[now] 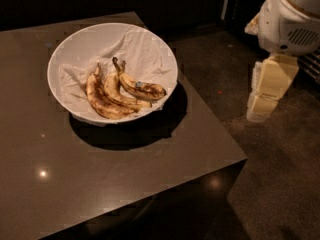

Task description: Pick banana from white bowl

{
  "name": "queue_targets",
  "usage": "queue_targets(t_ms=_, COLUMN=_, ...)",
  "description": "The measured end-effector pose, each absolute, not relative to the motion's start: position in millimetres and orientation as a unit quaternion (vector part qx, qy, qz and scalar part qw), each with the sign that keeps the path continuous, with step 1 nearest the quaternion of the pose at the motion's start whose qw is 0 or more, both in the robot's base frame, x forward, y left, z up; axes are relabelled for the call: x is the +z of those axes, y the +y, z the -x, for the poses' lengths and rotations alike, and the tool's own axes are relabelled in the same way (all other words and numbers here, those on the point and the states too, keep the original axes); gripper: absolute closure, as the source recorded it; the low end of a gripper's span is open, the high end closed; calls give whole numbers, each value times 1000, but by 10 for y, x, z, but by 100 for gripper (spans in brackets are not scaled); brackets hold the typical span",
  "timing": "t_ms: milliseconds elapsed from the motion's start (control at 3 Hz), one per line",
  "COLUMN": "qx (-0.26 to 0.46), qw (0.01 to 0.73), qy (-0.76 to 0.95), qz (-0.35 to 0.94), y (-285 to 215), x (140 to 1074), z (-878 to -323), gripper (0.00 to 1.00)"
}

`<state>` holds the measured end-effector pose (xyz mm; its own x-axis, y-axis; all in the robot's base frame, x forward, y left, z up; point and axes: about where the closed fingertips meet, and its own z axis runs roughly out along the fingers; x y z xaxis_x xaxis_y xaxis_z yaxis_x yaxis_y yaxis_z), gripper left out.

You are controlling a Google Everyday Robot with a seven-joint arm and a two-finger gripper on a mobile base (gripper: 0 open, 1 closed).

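Note:
The white bowl point(70, 49) stands on the dark brown table, lined with a crumpled white cloth. Three bananas lie in it. The banana point(143, 89) with the small blue sticker lies on the right, its stem pointing to the bowl's middle. Two brown-streaked bananas point(105, 100) lie beside it to the left. My gripper point(261, 113) hangs from the white arm point(290, 19) at the right, pointing down over the floor. It is beyond the table's right edge and well apart from the bowl. Nothing is seen in it.
The table point(125, 174) ends at a right edge near the bowl and at a front corner point(244, 160). Dark speckled floor point(280, 184) lies to the right, below the gripper. Dark furniture stands behind the table.

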<state>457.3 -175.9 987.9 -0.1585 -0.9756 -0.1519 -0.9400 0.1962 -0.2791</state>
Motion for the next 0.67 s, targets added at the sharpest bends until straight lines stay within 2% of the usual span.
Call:
queue_targets(t_ms=333, qx=-61, qw=133, qy=752, qz=642, y=-1375, x=9883, z=-4846, gripper=0)
queue_targets(t_ms=667, qx=-58, qw=140, qy=756, qz=637, y=-1264, x=9864, z=-4915, gripper=0)
